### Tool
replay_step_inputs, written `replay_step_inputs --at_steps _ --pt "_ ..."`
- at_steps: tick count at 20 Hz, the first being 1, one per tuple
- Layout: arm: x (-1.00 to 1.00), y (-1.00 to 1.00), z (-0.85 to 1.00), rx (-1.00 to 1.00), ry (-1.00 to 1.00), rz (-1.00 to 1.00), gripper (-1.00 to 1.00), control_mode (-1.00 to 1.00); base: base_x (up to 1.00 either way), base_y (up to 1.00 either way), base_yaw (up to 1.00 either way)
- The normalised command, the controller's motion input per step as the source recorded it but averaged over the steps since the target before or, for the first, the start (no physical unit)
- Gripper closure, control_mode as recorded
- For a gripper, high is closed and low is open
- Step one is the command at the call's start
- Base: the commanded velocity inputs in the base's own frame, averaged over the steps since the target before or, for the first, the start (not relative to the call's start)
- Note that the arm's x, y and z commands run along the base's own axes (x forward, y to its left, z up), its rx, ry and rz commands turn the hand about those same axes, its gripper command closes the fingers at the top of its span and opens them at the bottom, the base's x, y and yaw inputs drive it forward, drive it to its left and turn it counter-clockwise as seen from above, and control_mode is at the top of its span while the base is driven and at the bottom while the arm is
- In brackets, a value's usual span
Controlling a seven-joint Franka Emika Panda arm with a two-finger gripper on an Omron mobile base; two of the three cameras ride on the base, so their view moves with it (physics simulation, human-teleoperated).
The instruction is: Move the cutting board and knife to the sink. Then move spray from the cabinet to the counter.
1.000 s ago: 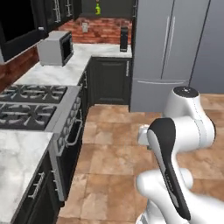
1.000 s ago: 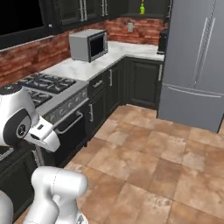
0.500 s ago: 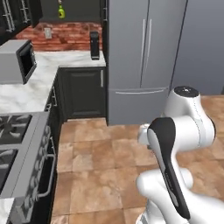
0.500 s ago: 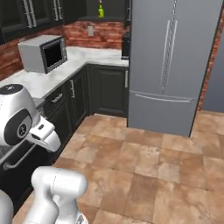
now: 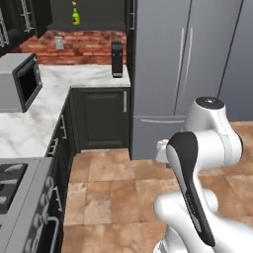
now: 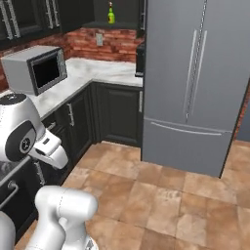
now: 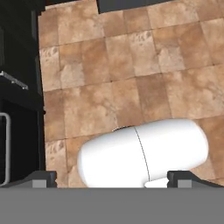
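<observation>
Facing: corner of the kitchen, arm folded close to the base, nothing in hand.

Left base view
- spray [image 5: 75, 15]: stands upright on the shelf of the open cabinet [image 5: 94, 12], near the shelf's left end; long axis vertical, nozzle at top. Which way the nozzle faces is too small to tell.
- counter [image 5: 64, 86]: white marble below the cabinet, running along the brick wall and round the corner; a dark box-shaped appliance [image 5: 116, 59] stands at its right end beside the fridge [image 5: 183, 74], a microwave [image 5: 20, 81] on its left run.
- arm: elbow raised at lower right, well apart from the cabinet.

Right base view
- spray [image 6: 111, 14]: same upright pose on the shelf, high above the counter [image 6: 102, 71]; bottle untouched.
- cabinet [image 6: 122, 10]: interior dark, shelf edge visible under the bottle.
- microwave [image 6: 36, 68]: on the counter's left run, set back toward the wall.

Hand view
- gripper [image 7: 111, 177]: two finger tips at the far left and right of the bottom edge, spread wide, nothing between them.
- camera looks down at the tile floor [image 7: 113, 83].

Progress
- board, knife, sink: cannot judge that part.
- spray step: not yet done; bottle on the shelf, none of the counter placement made.
- judgement: approach to the cabinet, a high reach, a grasp and a set-down on the marble all remain.
</observation>
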Motion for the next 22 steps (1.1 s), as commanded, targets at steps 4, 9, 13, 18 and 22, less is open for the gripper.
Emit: replay_step_inputs --at_steps 4,9,13,18,22 --pt "0.0 0.0 0.0 0.0 0.0 0.0 -1.0 1.0 1.0 0.0 0.04" --pt "0.0 0.0 0.0 0.0 0.0 0.0 -1.0 1.0 1.0 0.21 -0.02" --pt "0.0 0.0 0.0 0.0 0.0 0.0 -1.0 1.0 1.0 0.46 0.0" --pt "0.0 0.0 0.0 0.0 0.0 0.0 -1.0 1.0 1.0 0.45 0.0" --pt "0.0 0.0 0.0 0.0 0.0 0.0 -1.0 1.0 1.0 0.06 0.0"
